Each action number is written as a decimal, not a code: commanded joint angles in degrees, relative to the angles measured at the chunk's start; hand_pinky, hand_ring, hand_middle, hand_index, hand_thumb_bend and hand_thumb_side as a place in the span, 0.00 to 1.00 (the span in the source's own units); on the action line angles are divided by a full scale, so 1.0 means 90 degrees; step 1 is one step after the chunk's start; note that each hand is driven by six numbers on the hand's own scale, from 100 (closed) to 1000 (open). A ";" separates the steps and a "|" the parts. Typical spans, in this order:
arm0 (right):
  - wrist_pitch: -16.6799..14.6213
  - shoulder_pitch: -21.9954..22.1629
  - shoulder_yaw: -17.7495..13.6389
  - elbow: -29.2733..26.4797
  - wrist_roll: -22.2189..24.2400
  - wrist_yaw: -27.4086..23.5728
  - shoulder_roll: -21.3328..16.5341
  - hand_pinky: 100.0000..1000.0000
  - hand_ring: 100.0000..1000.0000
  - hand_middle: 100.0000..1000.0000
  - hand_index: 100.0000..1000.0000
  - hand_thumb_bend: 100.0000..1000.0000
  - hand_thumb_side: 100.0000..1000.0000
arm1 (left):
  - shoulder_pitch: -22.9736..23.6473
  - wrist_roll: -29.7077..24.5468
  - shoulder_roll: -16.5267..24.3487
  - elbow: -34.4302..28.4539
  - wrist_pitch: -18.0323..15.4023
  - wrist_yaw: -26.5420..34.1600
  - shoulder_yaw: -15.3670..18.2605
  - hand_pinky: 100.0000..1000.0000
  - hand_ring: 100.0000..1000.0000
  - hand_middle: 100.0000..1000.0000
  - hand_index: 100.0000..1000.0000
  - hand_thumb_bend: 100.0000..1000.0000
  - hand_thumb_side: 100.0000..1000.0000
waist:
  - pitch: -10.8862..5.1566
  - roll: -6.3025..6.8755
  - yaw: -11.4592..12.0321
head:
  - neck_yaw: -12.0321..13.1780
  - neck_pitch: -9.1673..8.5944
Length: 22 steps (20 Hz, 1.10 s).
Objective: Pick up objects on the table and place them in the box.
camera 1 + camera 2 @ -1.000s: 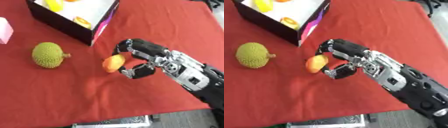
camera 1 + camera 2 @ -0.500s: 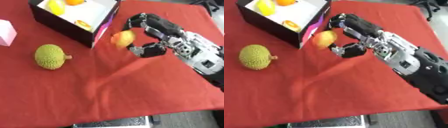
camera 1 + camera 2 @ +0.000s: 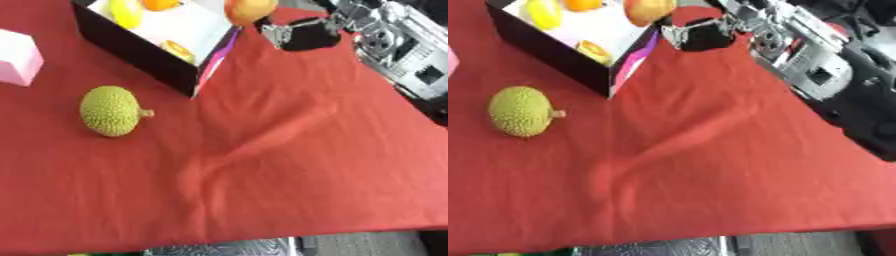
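Observation:
My right hand (image 3: 306,36) comes in from the upper right and is shut on an orange-yellow fruit (image 3: 249,9), held in the air over the right rim of the box; its fingers are cut off by the view's top edge. The box (image 3: 131,52) is black outside and white inside. It holds a yellow fruit (image 3: 125,12), an orange (image 3: 160,4) and a small orange piece (image 3: 178,50). A green bumpy fruit (image 3: 110,110) with a short stem lies on the red cloth in front of the box. My left hand shows in neither view.
A pink block (image 3: 17,57) stands at the left edge beside the box. The red cloth (image 3: 289,165) has a raised fold running across its middle. The table's front edge runs along the bottom.
My right hand has carried the orange-yellow fruit from low over the cloth up and back to the box's rim. The camera has shifted too.

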 commanded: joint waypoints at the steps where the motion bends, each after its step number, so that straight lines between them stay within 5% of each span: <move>1: 0.0171 -0.0155 -0.0197 0.0232 -0.0152 -0.0208 -0.0347 0.84 0.71 0.50 0.62 0.04 0.00 | -0.0149 -0.0066 0.0238 -0.0107 -0.0006 0.0084 -0.0042 0.79 0.87 0.77 0.82 0.00 0.62 | -0.0083 0.0034 0.0124 | -0.0202 -0.0069; 12: -0.0235 -0.0610 -0.0059 0.1450 -0.0585 -0.0139 -0.0323 0.84 0.71 0.50 0.62 0.11 0.00 | -0.0555 -0.0285 0.0298 -0.0107 0.0009 0.0389 -0.0274 0.79 0.87 0.77 0.81 0.00 0.61 | -0.0026 -0.0092 0.0967 | -0.0893 -0.0083; 22: -0.0648 -0.0845 0.0270 0.1860 -0.0375 0.0757 0.0023 0.83 0.73 0.53 0.66 0.22 0.04 | -0.0678 -0.0409 0.0298 -0.0107 0.0065 0.0504 -0.0380 0.80 0.87 0.77 0.81 0.00 0.61 | -0.0003 -0.0116 0.1103 | -0.1005 -0.0098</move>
